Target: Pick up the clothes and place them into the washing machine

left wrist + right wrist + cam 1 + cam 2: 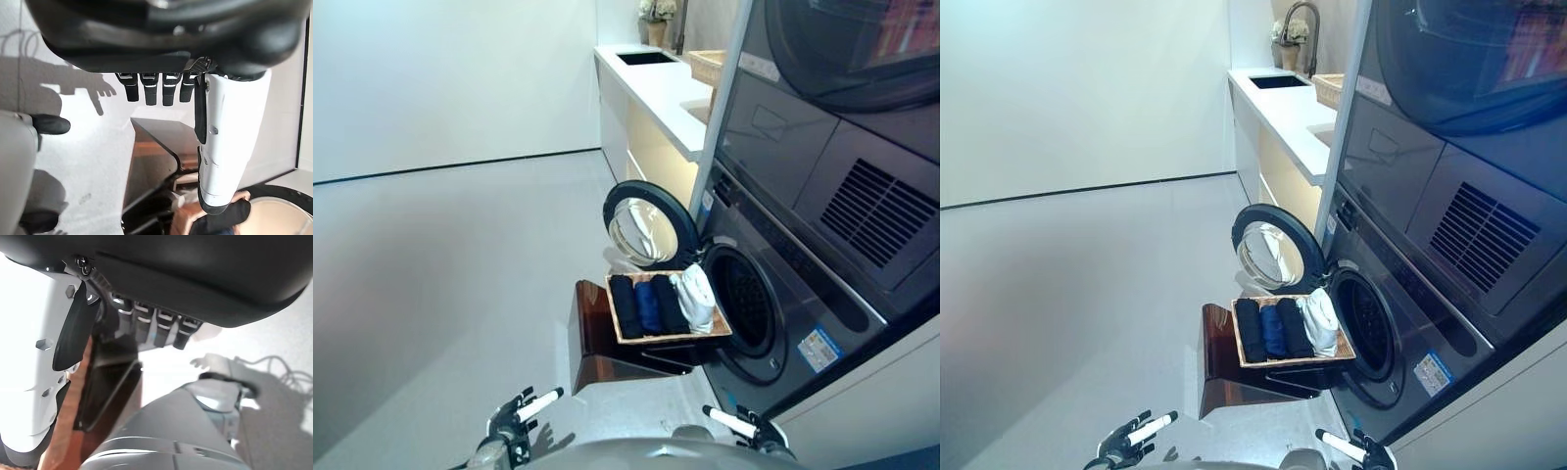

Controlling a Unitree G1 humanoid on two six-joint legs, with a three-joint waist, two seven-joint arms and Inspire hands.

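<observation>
A shallow wicker basket (615, 331) rests on a brown wooden stand (595, 345) in front of the washing machine's round opening (744, 304). In the basket lie several rolled clothes: a black roll (626, 305), a blue one (649, 304), another black one (670, 304) and a white cloth (695, 297) nearest the drum. The round glass door (649, 225) is swung wide open, away from the opening. My left hand (514, 423) and right hand (750, 427) hang low at the bottom of the view, well short of the stand. Both are open and hold nothing, with thumbs standing out.
A dryer (842, 59) is stacked above the washing machine. Beyond it runs a white counter (651, 93) with a sink, a wicker basket (708, 65) and a flower pot (656, 15). Grey floor (450, 274) spreads to the left up to a white wall.
</observation>
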